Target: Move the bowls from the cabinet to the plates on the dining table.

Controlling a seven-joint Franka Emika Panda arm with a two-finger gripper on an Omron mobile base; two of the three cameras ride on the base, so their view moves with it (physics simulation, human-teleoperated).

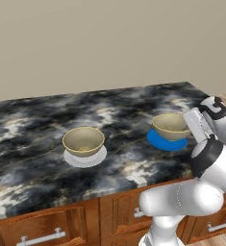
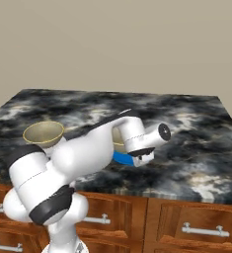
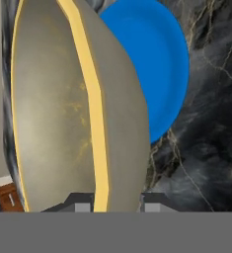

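On the dark marbled desk two bowls sit over two plates. Taking the blue plate as the landmark: one grey-olive bowl with a pale yellow rim is right above it, upright, its foot at or just over the plate; whether it fully rests there I cannot tell. The robot's hand reaches in from the side of the blue plate nearest the desk's right end, and in the hand view the jaws straddle this bowl's rim, one dark tip inside the tan hollow, the other outside against the wall, pinching the bowl's edge between them. The gripper is thus closed on the rim.

Well to the left of the blue plate, along the same front stretch of the desk, lies the pale grey-white plate, and the second bowl stands upright on it, centred, nothing touching it.

Below the blue plate, under the desk's front edge, run brown wooden drawers with silver handles. Behind the desk is a plain beige wall.
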